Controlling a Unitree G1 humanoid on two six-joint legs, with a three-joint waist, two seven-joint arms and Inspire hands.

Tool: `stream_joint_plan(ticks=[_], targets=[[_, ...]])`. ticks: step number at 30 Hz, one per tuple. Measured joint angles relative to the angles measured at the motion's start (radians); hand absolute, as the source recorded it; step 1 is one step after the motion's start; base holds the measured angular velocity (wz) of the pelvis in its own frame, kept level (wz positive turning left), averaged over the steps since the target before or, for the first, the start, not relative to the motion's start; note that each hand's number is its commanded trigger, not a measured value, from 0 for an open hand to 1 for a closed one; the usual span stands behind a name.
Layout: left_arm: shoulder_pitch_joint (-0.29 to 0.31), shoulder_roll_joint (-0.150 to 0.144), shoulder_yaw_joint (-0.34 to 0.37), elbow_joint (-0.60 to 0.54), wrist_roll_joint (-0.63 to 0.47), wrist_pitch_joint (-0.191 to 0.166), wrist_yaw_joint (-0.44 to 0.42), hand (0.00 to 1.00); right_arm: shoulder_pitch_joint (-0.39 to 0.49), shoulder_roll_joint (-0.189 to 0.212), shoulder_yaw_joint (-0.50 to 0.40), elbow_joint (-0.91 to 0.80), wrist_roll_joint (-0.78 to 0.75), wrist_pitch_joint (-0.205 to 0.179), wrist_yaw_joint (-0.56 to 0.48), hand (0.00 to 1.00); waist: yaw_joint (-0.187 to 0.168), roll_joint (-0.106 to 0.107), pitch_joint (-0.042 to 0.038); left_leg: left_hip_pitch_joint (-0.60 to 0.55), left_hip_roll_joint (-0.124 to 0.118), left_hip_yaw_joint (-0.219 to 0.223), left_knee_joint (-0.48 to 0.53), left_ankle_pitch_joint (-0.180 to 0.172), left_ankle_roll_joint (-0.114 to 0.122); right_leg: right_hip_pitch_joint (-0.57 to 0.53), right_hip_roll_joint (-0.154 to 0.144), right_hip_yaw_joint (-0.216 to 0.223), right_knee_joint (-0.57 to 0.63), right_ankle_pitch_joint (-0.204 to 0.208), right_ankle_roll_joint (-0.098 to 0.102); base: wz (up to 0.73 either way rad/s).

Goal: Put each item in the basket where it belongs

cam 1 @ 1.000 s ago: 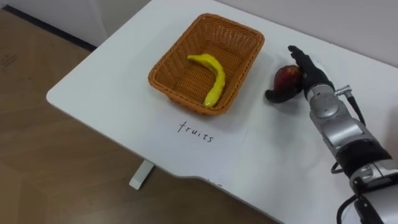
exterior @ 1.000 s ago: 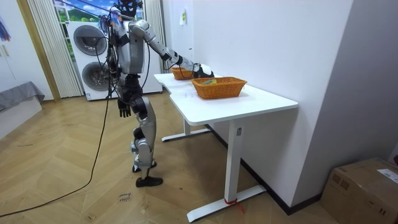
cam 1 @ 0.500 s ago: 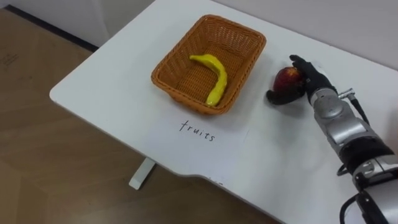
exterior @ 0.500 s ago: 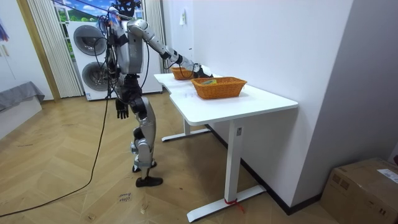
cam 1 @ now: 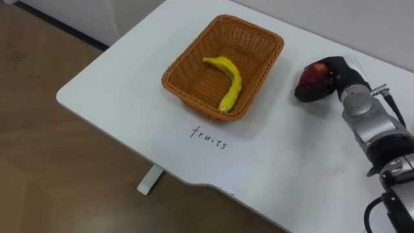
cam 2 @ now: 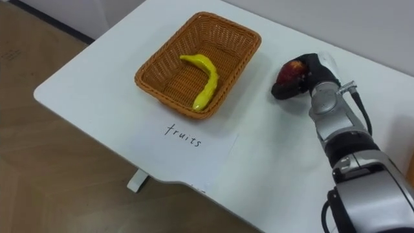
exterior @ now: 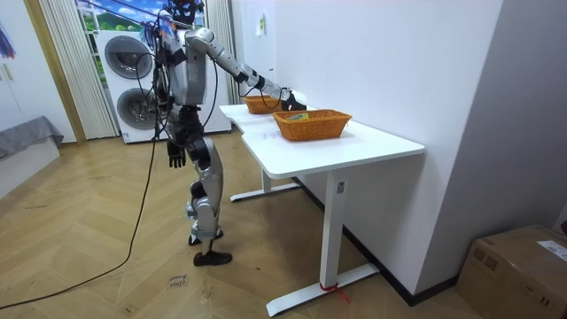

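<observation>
Right robot hand (cam 1: 341, 71) curled round red apple (cam 1: 314, 79), banana (cam 1: 228, 79) in basket (cam 1: 194, 99)

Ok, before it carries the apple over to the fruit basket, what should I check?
1. Right hand curled round the apple: ok.
2. Apple lifted off the table: cannot tell.
3. Room in the fruit basket beside the banana: ok.
4. Table between apple and basket free of other things: ok.
5. Left hand down at the robot's side, away from the table: ok.
</observation>
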Motion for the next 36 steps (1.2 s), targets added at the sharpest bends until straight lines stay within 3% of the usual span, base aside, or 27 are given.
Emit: stream_joint_plan(ticks=[7, 18, 21, 25, 31, 33, 36], targets=[[0.001, 0.001, 0.000, 0.001, 0.000, 0.001, -0.004, 0.00, 0.000, 0.000, 0.019, 0.000, -0.001, 0.002, 0.001, 1.00, 0.001, 0.001, 0.0004, 0.003, 0.000, 0.000, -0.003, 0.000, 0.000, 0.005, -0.002, -0.020, 0.000, 0.000, 0.000, 0.00], [-0.002, 0.006, 0.003, 0.000, 0.005, -0.003, -0.001, 0.00, 0.000, 0.001, 0.034, -0.005, -0.006, 0.022, 0.048, 1.00, -0.002, -0.008, -0.0049, 0.031, 0.000, 0.002, -0.014, 0.000, 0.000, 0.025, -0.002, -0.016, 0.000, 0.000, 0.000, 0.00], [0.001, 0.008, 0.009, -0.002, 0.004, -0.009, -0.002, 0.00, 0.001, 0.001, 0.031, -0.019, -0.006, 0.025, 0.066, 1.00, -0.009, -0.012, -0.0077, 0.034, 0.000, 0.004, -0.013, 0.000, 0.000, 0.027, 0.000, -0.006, 0.000, 0.000, 0.001, -0.01], [0.001, 0.008, 0.025, -0.005, 0.000, -0.009, 0.003, 0.00, 0.036, 0.015, 0.031, -0.156, -0.001, 0.054, 0.105, 1.00, -0.045, -0.013, -0.0087, 0.052, 0.000, 0.006, -0.013, 0.001, 0.001, 0.044, -0.001, -0.005, -0.002, -0.001, 0.001, 0.00], [0.001, 0.008, 0.061, -0.011, 0.002, -0.009, 0.008, 0.00, 0.043, 0.014, 0.030, -0.321, -0.004, 0.078, 0.113, 1.00, -0.084, -0.021, -0.0190, 0.069, 0.000, 0.005, -0.019, 0.001, 0.001, 0.064, -0.001, 0.001, -0.001, -0.001, 0.002, 0.00], [0.006, 0.008, 0.079, -0.011, 0.004, -0.009, 0.009, 0.00, 0.043, 0.011, 0.027, -0.361, -0.004, 0.086, 0.113, 1.00, -0.087, -0.028, -0.0292, 0.079, 0.000, 0.008, -0.027, 0.001, 0.002, 0.069, 0.000, 0.009, -0.001, -0.003, 0.004, -0.03], [0.021, 0.008, 0.103, -0.034, 0.004, -0.008, 0.009, 0.00, 0.044, 0.009, -0.013, -0.449, -0.006, 0.101, 0.113, 1.00, -0.101, -0.033, -0.0323, 0.101, -0.001, 0.007, -0.030, 0.001, 0.002, 0.088, 0.000, 0.007, -0.001, -0.003, 0.005, 0.00]])
